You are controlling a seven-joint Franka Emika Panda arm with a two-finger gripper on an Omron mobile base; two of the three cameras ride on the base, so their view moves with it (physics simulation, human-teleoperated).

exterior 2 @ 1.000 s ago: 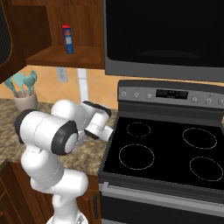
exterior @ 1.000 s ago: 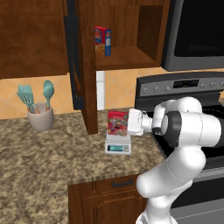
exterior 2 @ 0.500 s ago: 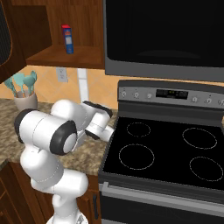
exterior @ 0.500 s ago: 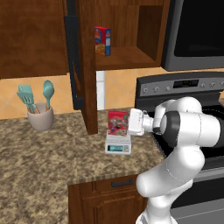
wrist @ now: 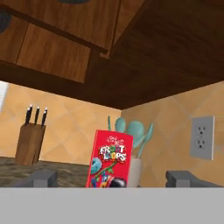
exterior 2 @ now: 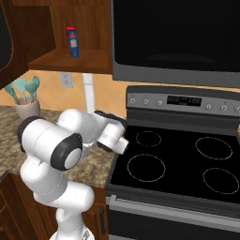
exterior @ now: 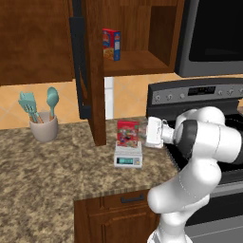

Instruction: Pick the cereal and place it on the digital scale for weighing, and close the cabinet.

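The small red cereal box (wrist: pixel 109 159), printed "Froot Loops", stands upright on the flat light-grey digital scale (exterior: pixel 128 155). The gripper (wrist: pixel 111 178) waits just right, its 2 fingers (wrist: pixel 43 176) spread wide, holding nothing. A wooden knife block (wrist: pixel 30 137) stands far behind.

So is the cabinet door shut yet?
No, open: the cabinet door swings out edge-on, baring the shelf with a red, blue and yellow box.

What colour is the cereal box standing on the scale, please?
Red, with a multicoloured picture on the cereal front; clearest in the hand view.
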